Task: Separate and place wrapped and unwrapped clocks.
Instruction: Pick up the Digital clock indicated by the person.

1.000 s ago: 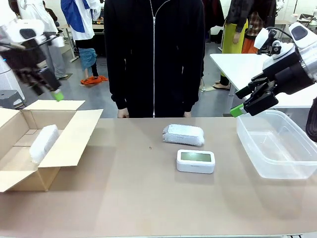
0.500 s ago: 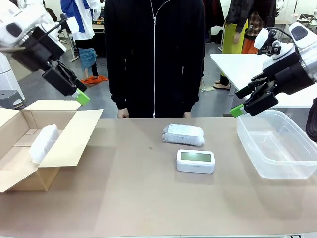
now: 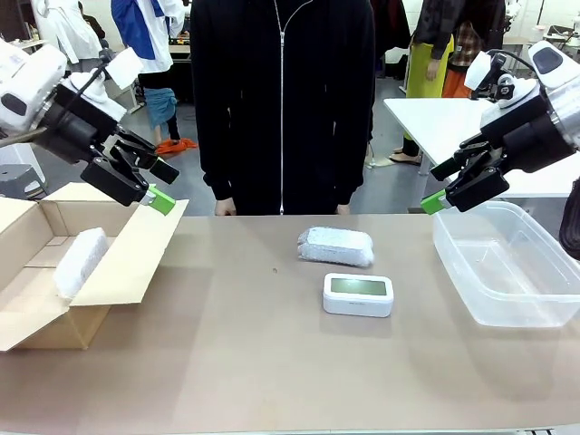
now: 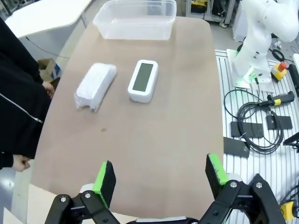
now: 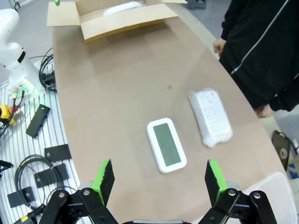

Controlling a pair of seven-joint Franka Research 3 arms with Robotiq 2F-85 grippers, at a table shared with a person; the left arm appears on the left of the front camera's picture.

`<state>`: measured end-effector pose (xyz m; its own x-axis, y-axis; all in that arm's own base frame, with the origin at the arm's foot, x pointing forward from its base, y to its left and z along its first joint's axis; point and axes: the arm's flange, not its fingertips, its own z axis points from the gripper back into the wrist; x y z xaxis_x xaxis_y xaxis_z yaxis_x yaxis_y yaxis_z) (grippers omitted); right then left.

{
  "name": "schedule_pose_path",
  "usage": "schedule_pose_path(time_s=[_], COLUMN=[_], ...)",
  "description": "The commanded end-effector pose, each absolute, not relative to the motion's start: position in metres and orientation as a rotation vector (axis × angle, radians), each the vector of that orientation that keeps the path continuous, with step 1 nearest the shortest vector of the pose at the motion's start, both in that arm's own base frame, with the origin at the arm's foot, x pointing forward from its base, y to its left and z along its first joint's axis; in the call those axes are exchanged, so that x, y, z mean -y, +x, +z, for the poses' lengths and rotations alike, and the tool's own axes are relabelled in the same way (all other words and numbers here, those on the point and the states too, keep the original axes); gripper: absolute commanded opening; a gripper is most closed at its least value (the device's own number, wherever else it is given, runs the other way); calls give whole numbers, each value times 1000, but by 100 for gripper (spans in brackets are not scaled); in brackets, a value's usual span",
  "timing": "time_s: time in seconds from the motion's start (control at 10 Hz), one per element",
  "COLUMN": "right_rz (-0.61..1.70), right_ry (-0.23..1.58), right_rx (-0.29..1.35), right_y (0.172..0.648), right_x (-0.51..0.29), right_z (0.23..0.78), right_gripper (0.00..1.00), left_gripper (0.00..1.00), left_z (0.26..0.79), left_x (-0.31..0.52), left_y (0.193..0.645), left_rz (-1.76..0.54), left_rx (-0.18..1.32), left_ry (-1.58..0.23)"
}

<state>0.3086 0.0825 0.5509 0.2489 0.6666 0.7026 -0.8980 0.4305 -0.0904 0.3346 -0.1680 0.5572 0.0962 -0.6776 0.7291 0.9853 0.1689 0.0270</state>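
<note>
One wrapped clock (image 3: 335, 246) (image 4: 95, 86) (image 5: 210, 116) lies mid-table, with the bare white clock (image 3: 358, 294) (image 4: 143, 80) (image 5: 166, 144), grey screen up, just in front of it. Another wrapped clock (image 3: 80, 261) (image 5: 121, 7) rests inside the cardboard box (image 3: 127, 258) at the left. My left gripper (image 3: 159, 186) (image 4: 159, 178) hangs open above the box's right flap, holding nothing. At the right, my right gripper (image 3: 444, 186) (image 5: 159, 179) is open and empty, above the near-left corner of the clear plastic tub (image 3: 507, 263).
A person in a black zipped jacket (image 3: 281, 100) stands at the far edge, hands (image 3: 225, 207) near the table rim. The clear tub (image 4: 135, 21) holds nothing. Cables and plates (image 4: 261, 126) lie on the frame beside the table.
My left gripper has swung right, from above the box's far side to over its right flap. The right arm and the clocks have stayed put.
</note>
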Motion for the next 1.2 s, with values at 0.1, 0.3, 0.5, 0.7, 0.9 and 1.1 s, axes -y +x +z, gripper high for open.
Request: schedule_pose_path(time_s=[0.1,0.3,0.5,0.7,0.9,1.1], right_rz=[1110,1110,1110,1110,1110,1110], right_ry=[393,393,393,393,393,393], right_rx=[754,754,754,754,754,754], right_y=[310,310,310,310,310,310], right_x=[-82,-82,-82,-82,-82,-82], right_z=[548,548,548,548,548,548], right_gripper=[100,100,100,100,100,100], left_gripper=[100,100,100,100,100,100], left_z=[542,556,556,556,556,556], left_x=[168,167,167,167,167,167], left_y=[365,338,338,338,338,338], left_rz=[-1325,-1348,-1348,-1348,-1348,-1348], left_rx=[721,707,707,707,707,707], left_ry=[-545,-537,-537,-537,-537,-537])
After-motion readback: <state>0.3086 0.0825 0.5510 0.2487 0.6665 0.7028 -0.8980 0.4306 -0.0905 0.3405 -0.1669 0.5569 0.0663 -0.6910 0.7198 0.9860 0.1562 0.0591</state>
